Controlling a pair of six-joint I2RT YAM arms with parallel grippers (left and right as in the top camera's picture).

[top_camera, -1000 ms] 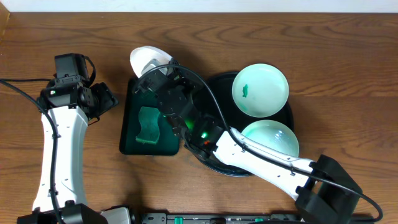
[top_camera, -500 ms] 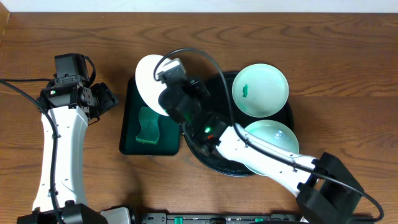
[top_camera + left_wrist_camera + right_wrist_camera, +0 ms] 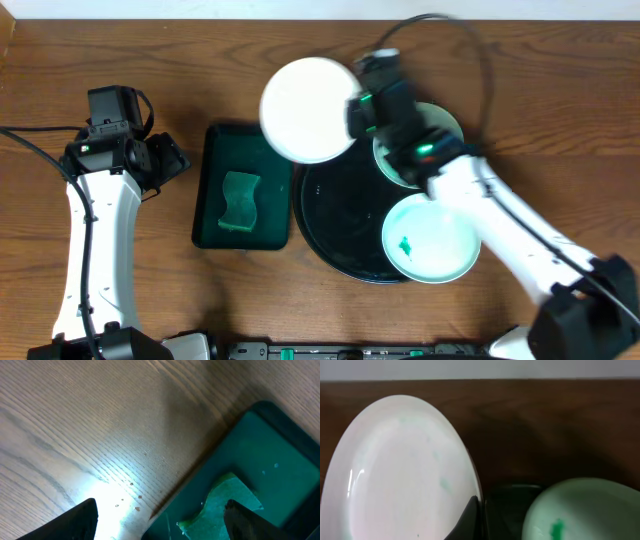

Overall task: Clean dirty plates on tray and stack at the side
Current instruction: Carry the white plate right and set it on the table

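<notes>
Plates (image 3: pixel 430 250) on tray (image 3: pixel 335 215) (one plate (image 3: pixel 308 110) aloft)

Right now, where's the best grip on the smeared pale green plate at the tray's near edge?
Probably its left rim, from above, one finger inside: the round pale green smeared plate lies flat, and the glossy black round tray is bare beside it there.
</notes>
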